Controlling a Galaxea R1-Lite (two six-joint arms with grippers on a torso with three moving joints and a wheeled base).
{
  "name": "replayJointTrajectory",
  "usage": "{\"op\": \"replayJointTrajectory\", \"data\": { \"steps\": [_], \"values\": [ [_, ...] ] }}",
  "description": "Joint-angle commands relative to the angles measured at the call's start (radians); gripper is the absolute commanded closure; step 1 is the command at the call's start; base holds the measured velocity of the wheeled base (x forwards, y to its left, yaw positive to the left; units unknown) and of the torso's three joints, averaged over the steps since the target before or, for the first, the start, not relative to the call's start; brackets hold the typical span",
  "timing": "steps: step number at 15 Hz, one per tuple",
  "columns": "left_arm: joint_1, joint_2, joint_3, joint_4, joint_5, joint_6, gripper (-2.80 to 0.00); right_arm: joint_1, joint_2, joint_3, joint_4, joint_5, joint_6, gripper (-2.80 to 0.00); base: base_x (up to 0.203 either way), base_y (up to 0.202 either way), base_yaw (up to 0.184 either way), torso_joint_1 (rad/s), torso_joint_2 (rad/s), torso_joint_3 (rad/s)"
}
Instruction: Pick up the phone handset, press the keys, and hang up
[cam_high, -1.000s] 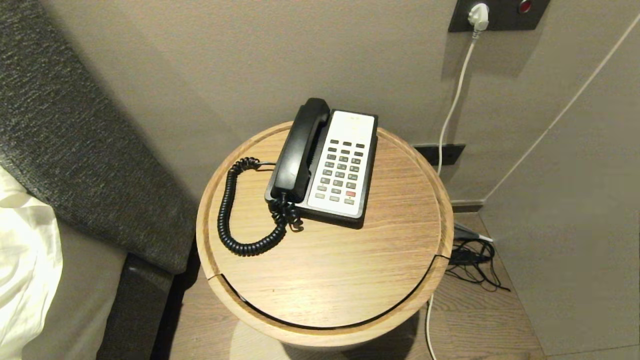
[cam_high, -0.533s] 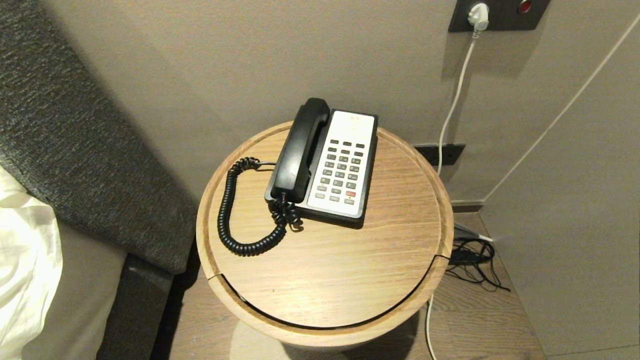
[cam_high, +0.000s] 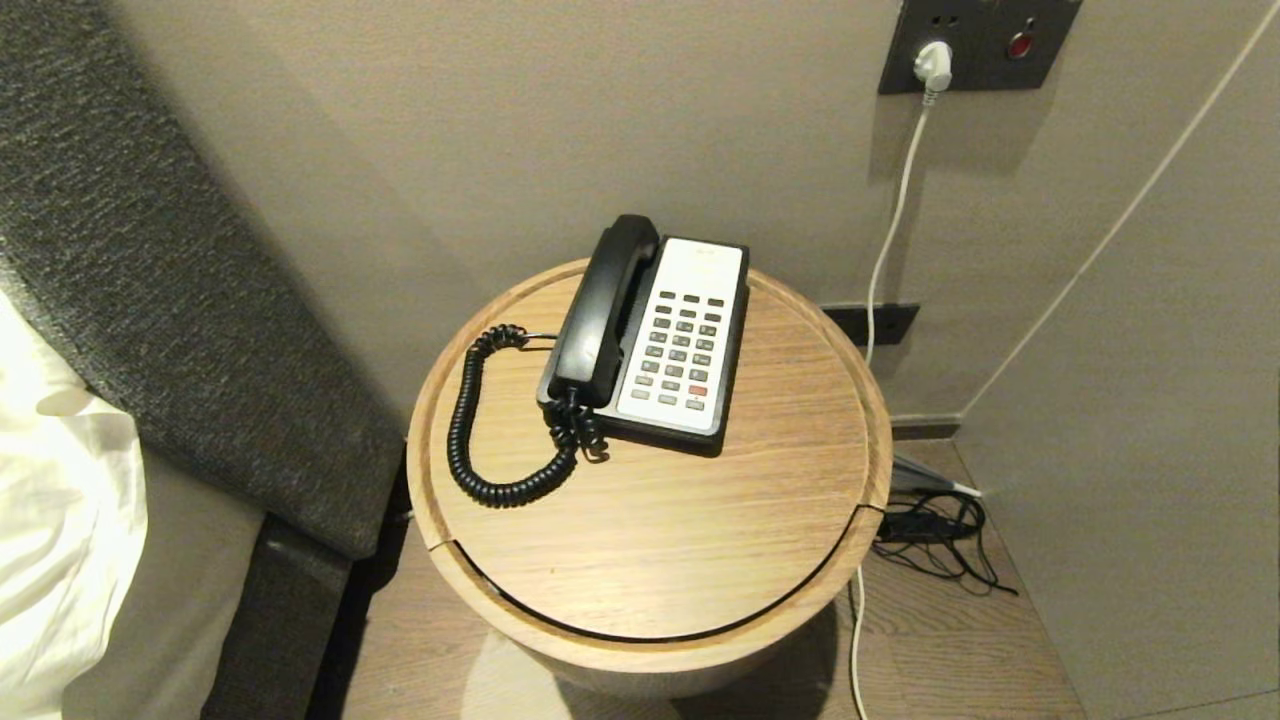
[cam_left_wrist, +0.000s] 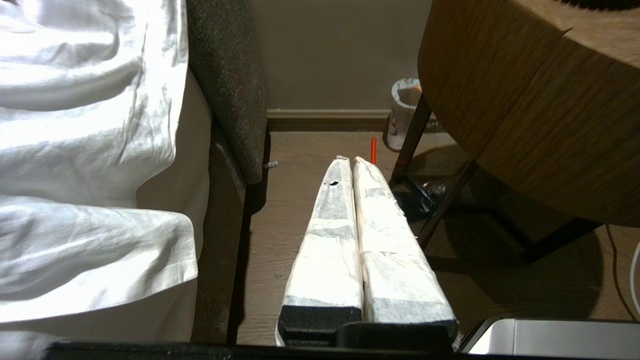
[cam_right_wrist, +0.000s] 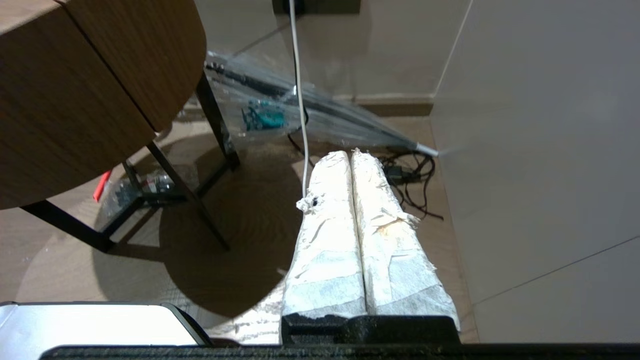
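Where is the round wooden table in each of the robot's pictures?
Head view: round wooden table fills the middle, carrying the phone.
Left wrist view: its curved side fills one upper corner.
Right wrist view: its side fills one upper corner.
Shared landmark: the table's dark seam.

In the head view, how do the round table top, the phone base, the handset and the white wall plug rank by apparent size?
Largest to smallest:
1. table top
2. phone base
3. handset
4. wall plug, though it sits farther away, so it may look smaller than it is.
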Motion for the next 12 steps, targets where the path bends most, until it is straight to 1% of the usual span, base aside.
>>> {"op": "replayJointTrajectory", "data": {
  "steps": [1,12],
  "values": [
    [0.0,0.001,0.0,0.0,0.0,-0.002,0.0,0.0,0.002,0.0,0.0,0.001,0.001,0.0,0.0,0.0,0.0,0.002,0.0,0.198],
    [0.0,0.001,0.001,0.0,0.0,-0.004,0.0,0.0,0.002,0.0,0.001,0.001,-0.003,0.0,0.0,0.0,0.0,0.003,0.0,0.203]
  ]
}}
